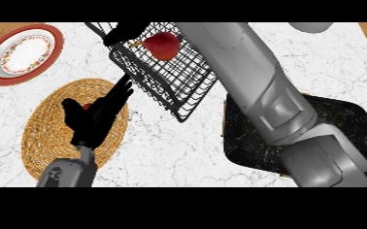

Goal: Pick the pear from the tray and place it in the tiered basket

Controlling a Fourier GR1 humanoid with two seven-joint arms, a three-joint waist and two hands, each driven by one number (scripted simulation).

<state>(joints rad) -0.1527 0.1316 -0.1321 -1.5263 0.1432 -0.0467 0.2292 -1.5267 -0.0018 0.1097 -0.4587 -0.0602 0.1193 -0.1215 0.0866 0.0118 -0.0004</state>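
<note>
The red pear (163, 45) lies inside the black wire tiered basket (169, 85) at the top middle, its stem pointing left. My right hand (125, 32) reaches over the basket's far left corner, just above and left of the pear. Its fingers stretch out and are not curled round the fruit. The grey right forearm (251, 82) runs diagonally from the lower right and hides part of the black tray (337, 121). At the lower left my left hand (93, 114) rests open, fingers up, above a woven mat.
A round woven mat (50, 126) lies at the left, and a small red spot (87, 106) shows beside my left hand. A red-rimmed plate (27, 53) sits in the top left corner. White marble counter (172, 150) shows between the mat and the tray.
</note>
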